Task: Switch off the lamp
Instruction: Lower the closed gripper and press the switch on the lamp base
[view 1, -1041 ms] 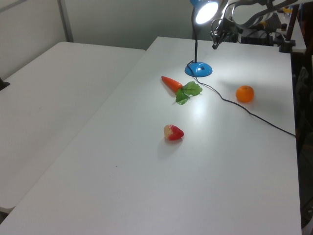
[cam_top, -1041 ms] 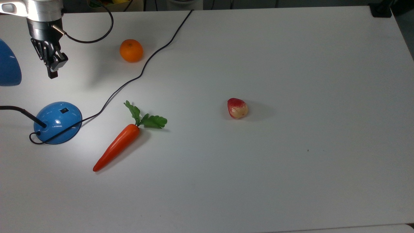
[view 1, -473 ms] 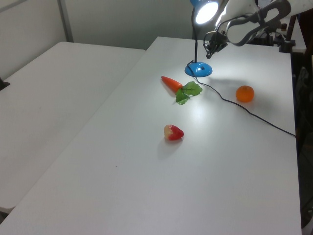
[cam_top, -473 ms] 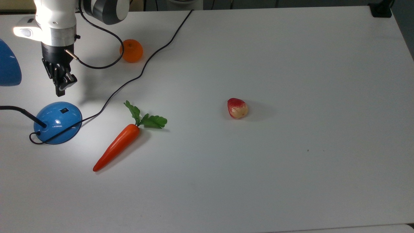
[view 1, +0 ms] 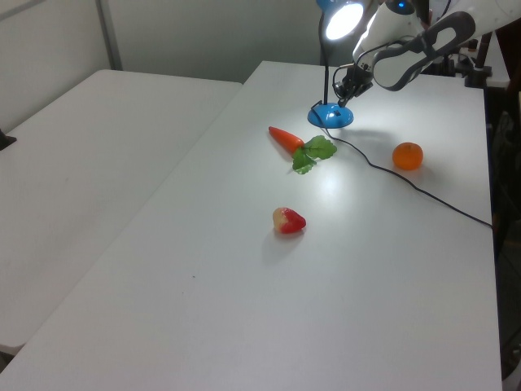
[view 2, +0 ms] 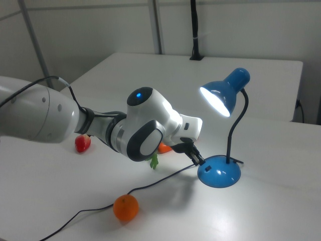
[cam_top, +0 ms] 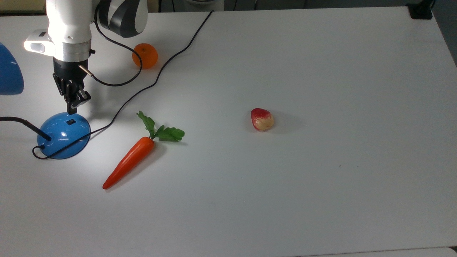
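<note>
The lamp is lit. Its glossy blue dome base stands at the top view's left, with a small black switch on top and the blue shade at the left edge. In the right view the shade glows above the base on a bent black neck. My gripper hangs shut with nothing in it, its tip just above the base's far rim and a little short of the switch. It also shows close to the base in the left view, gripper, and in the right view, gripper.
The lamp's black cord runs from the base across the table to the far edge. A toy carrot lies right of the base, an orange farther back, and a red fruit mid-table. The arm's own cable loops near the orange.
My gripper has come down and moved toward the lamp base, from well behind it to just over its far rim. The lamp stays lit; nothing else has moved.
</note>
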